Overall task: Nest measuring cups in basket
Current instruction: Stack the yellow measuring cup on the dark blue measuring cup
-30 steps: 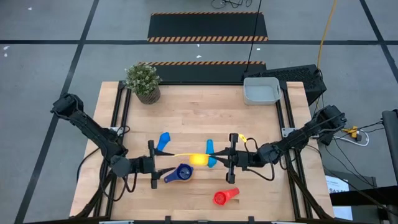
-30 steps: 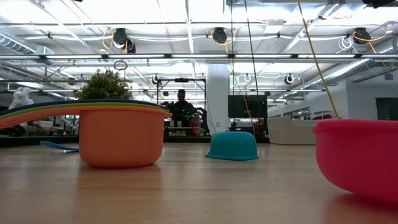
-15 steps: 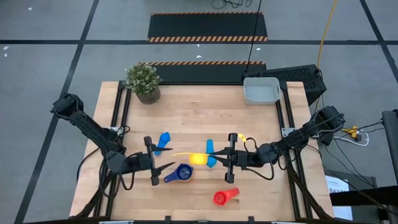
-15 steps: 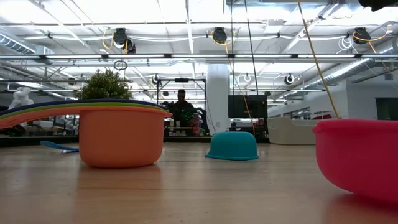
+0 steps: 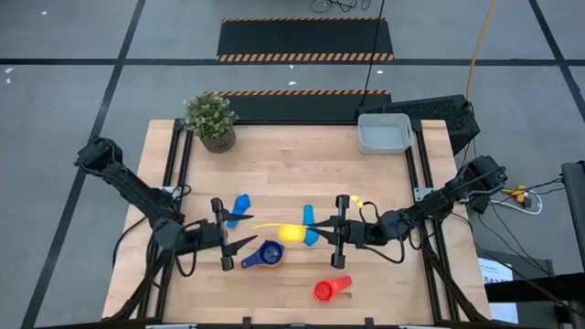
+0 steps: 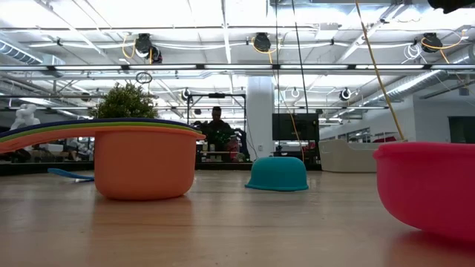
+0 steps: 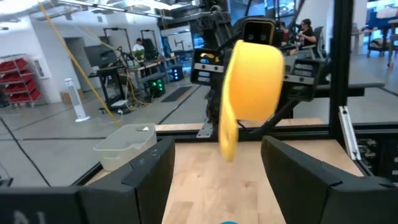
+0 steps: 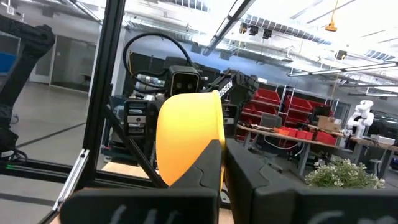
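Because our right gripper (image 5: pixel 322 233) is pinching the yellow cup (image 5: pixel 291 233) aloft for nesting, our left gripper (image 5: pixel 239 239) waits spread at nine o'clock.

A wooden table (image 5: pixel 292 174) carries a potted plant (image 5: pixel 210 119), a grey basket (image 5: pixel 384 133) and scattered measuring cups (image 5: pixel 265 255) (blue, red, teal).

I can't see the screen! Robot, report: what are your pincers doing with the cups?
Right pincer shut on yellow cup, held above table. Left pincer open, facing it. Basket empty, far corner. Nothing in the way.
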Controlling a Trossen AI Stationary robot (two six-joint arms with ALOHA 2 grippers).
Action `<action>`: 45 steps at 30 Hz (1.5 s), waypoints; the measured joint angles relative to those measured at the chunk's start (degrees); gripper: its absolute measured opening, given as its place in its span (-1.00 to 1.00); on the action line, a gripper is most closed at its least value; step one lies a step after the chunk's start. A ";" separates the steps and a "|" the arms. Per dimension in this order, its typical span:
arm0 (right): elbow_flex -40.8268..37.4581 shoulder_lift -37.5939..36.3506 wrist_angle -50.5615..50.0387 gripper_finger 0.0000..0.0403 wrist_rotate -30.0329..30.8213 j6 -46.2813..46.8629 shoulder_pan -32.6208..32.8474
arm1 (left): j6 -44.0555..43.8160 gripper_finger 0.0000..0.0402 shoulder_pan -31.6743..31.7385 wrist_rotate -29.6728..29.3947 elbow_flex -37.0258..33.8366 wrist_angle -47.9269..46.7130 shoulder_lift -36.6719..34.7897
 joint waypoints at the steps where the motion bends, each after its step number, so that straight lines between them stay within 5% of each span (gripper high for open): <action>1: 0.00 0.00 0.02 -1.00 0.00 0.27 0.00 | -0.45 0.16 0.25 -0.01 0.00 0.03 0.00; 14: 0.00 0.00 0.02 -1.00 0.06 0.85 -0.15 | 1.10 -0.54 0.91 0.21 0.00 5.99 3.04; 33: 0.00 0.00 -0.03 -1.00 0.21 0.84 -0.15 | 1.90 -0.63 1.01 0.07 0.00 6.67 3.08; 40: 0.00 0.00 -0.07 -1.00 0.20 0.67 -0.26 | 3.64 -0.93 0.99 0.15 -0.02 6.54 3.08; 45: 0.00 -0.02 -0.43 -1.00 0.19 0.67 -0.26 | 3.62 -0.91 0.99 0.51 -0.02 6.53 3.08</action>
